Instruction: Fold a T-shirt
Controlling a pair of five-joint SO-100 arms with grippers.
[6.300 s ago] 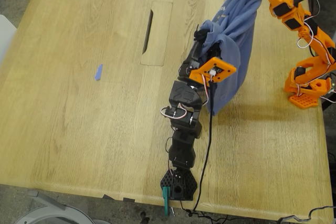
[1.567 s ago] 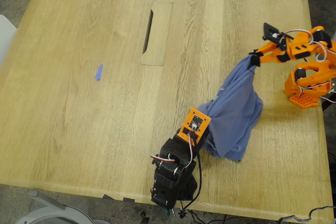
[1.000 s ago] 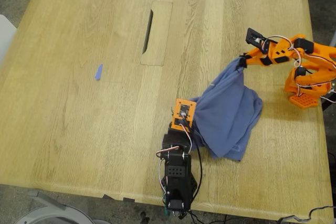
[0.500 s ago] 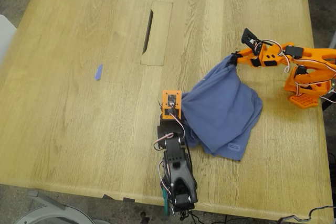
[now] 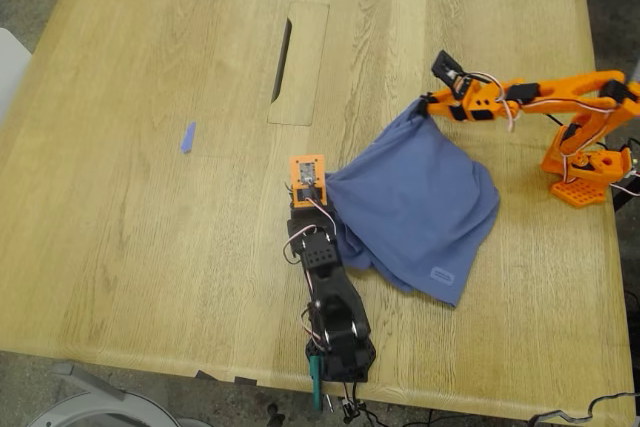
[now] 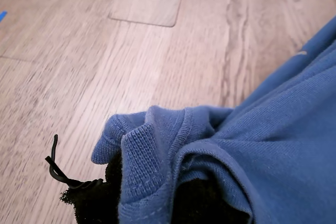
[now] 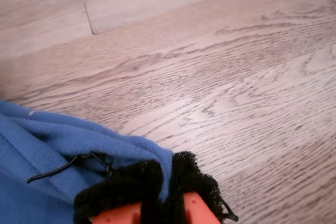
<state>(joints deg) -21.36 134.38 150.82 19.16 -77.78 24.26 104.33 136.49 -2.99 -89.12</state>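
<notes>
The slate-blue T-shirt lies bunched on the wooden table, right of centre in the exterior view, with a small label near its lower edge. My first gripper, on the black arm, is shut on the shirt's corner nearest the exterior view's left; the first wrist view shows the folded hem between black pads. My second gripper, on the orange arm, is shut on the shirt's far corner; in the second wrist view, blue cloth sits in its black-padded jaws. The chest print is hidden.
A rectangular cable cutout is set into the table beyond the shirt. A tiny blue scrap lies toward the exterior view's left. The orange arm's base stands at the exterior view's right edge; the black arm's base is clamped at the near edge.
Both grippers have come down from holding the shirt aloft and moved toward the exterior view's left, dragging the shirt with them. It now lies spread wider on the table.
</notes>
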